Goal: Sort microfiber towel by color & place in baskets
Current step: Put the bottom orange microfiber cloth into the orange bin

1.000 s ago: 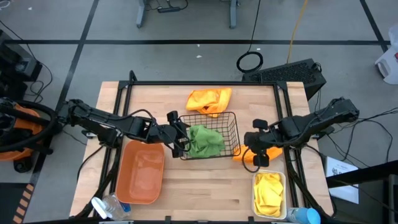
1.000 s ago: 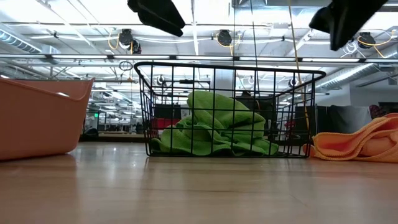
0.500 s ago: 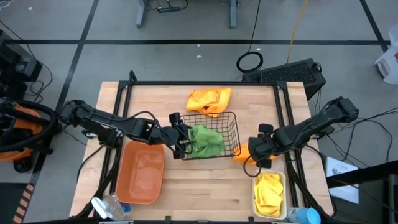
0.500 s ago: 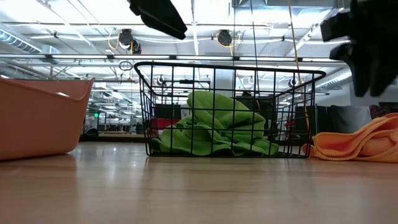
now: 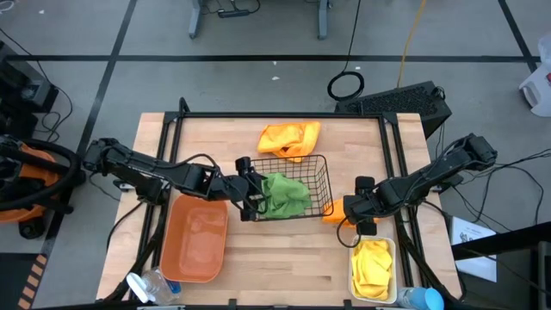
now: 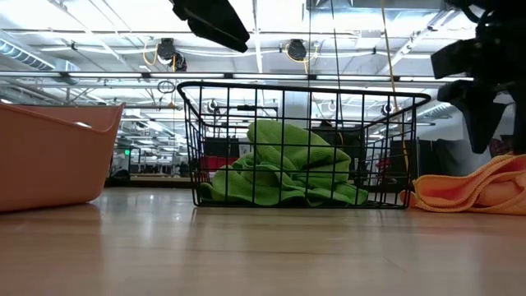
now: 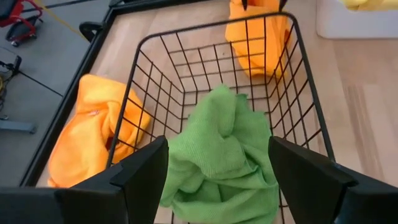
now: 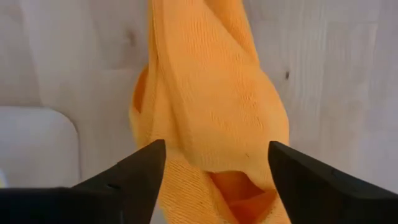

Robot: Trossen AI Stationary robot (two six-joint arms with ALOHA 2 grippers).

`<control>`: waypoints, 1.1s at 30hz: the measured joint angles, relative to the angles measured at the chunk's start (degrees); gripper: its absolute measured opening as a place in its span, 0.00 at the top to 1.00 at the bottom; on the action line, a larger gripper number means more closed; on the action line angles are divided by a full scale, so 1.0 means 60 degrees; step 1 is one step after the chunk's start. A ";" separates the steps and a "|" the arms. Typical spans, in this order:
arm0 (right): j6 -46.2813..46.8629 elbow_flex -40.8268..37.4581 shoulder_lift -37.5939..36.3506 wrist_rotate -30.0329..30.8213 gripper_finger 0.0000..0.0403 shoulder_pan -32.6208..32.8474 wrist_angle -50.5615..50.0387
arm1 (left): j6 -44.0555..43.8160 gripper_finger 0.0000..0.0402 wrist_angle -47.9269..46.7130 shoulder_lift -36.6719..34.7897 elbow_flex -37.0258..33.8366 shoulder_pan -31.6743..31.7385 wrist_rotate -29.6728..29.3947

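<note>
- Right gripper (image 5: 355, 212) is low over the orange towel (image 8: 211, 118) that lies on the wood table (image 5: 284, 258) just outside the black wire-mesh basket (image 5: 320, 172). Fingers spread apart w/ nothing between them; wrist view has the towel bunched right ahead of the two fingertips, no contact seen.
- In the low view that gripper (image 6: 485, 99) hangs just above the orange towel (image 6: 472, 187), a small gap still showing.
- White bin (image 5: 353, 267) sits just beside the right gripper, toward the table's front edge, w/ yellow towels (image 5: 373, 263) piled inside.
- Left gripper (image 5: 250, 195) is at the basket's rim on the side away from the right arm. Fingers (image 7: 146, 171) wide apart, empty, framing the basket's inside.
- Green towels (image 7: 227, 152) lie crumpled in the basket directly ahead of the left gripper; from the low view they heap on the basket floor (image 6: 283, 168).
- Orange plastic bin (image 5: 196, 237) sits next to the left gripper, on its front-edge side. Nothing seen inside from above.
- A second orange towel (image 5: 290, 138) lies on the table beyond the basket's far side, apart from both grippers.
- Two plastic bottles (image 5: 151, 287) at the front corners, well apart from either gripper.
</note>
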 joint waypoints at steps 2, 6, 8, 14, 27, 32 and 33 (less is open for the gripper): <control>-0.0109 -0.0088 0.0000 -0.0001 0.29 0.0000 -0.0008 | -0.0005 0.30 0.0040 0.0000 0.0000 0.0000 0.0000; -0.0302 -0.0387 0.0000 0.0003 0.26 0.0000 0.0024 | -0.0027 0.30 0.0035 0.0000 0.0000 0.0000 0.0000; -0.0222 -0.0590 0.0000 0.0071 0.27 0.0025 0.0067 | -0.0031 0.30 0.0024 0.0000 0.0000 0.0000 0.0000; 0.0133 -0.0950 0.0004 0.0191 0.32 0.0055 0.0181 | -0.0026 0.30 0.0024 0.0000 0.0000 0.0000 0.0000; 0.0524 -0.1923 0.0004 -0.0060 0.48 0.0051 0.1424 | -0.0020 0.30 0.0017 -0.0002 0.0000 0.0000 0.0000; 0.0812 -0.2152 0.0004 -0.0124 0.62 0.0051 0.1759 | -0.0020 0.30 0.0017 -0.0004 0.0000 0.0000 0.0000; 0.0879 -0.2210 0.0004 -0.0242 0.66 0.0044 0.1838 | -0.0020 0.30 0.0021 -0.0004 0.0000 0.0000 0.0000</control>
